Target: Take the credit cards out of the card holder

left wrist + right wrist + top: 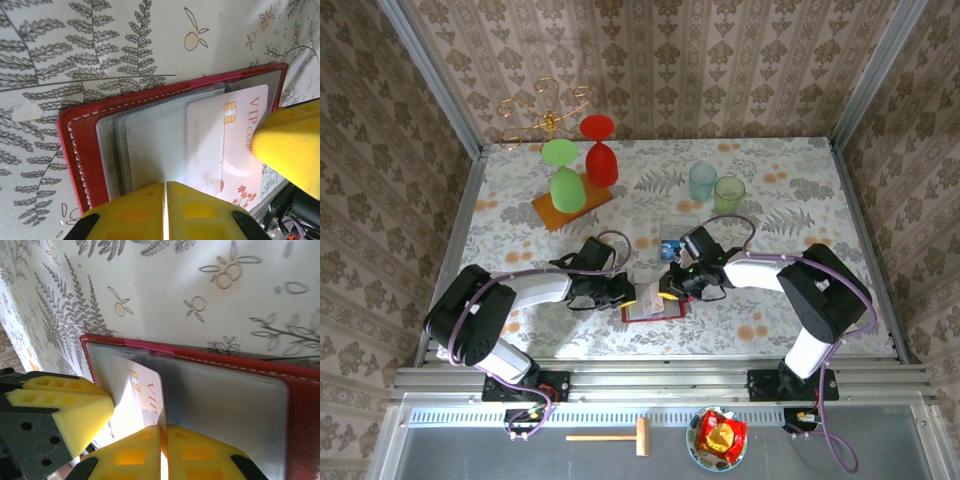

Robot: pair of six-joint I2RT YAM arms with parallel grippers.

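The card holder (82,150) lies open on the worktop (800,300), near the front edge and between the two arms; its greyish clear pockets (150,145) fan out inside the red cover; a pale pinkish card (235,145) printed "VIP" sticks partway out of one pocket, near the middle of the holder. The right tool (162,437) is closed, its yellow pads pressed together with the card's free edge running into the seam between them, so it grips that card; the left tool (165,195) is closed too, its pads meeting over the pocket leaves; whether a leaf is pinched between them I cannot tell. The two tools stand close together, facing each other across the holder. A blue card (670,248) lies flat on the worktop just behind the holder; farther back stand two pale tumblers (715,188); to their left is an orange board (570,208) with a green goblet (565,180) and a red goblet (600,150) at it.
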